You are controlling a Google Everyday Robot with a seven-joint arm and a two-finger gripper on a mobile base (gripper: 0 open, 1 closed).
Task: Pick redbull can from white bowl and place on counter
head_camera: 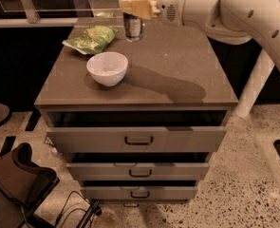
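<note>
My gripper is shut on the redbull can, a slim silver-and-blue can held upright in the air above the far part of the counter. The can hangs to the right of and behind the white bowl, well apart from it. The white bowl sits empty on the left part of the counter. My white arm reaches in from the upper right.
A green snack bag lies at the far left of the counter, behind the bowl. The grey cabinet has three handled drawers, each pulled slightly out. A dark chair stands at the lower left on the speckled floor.
</note>
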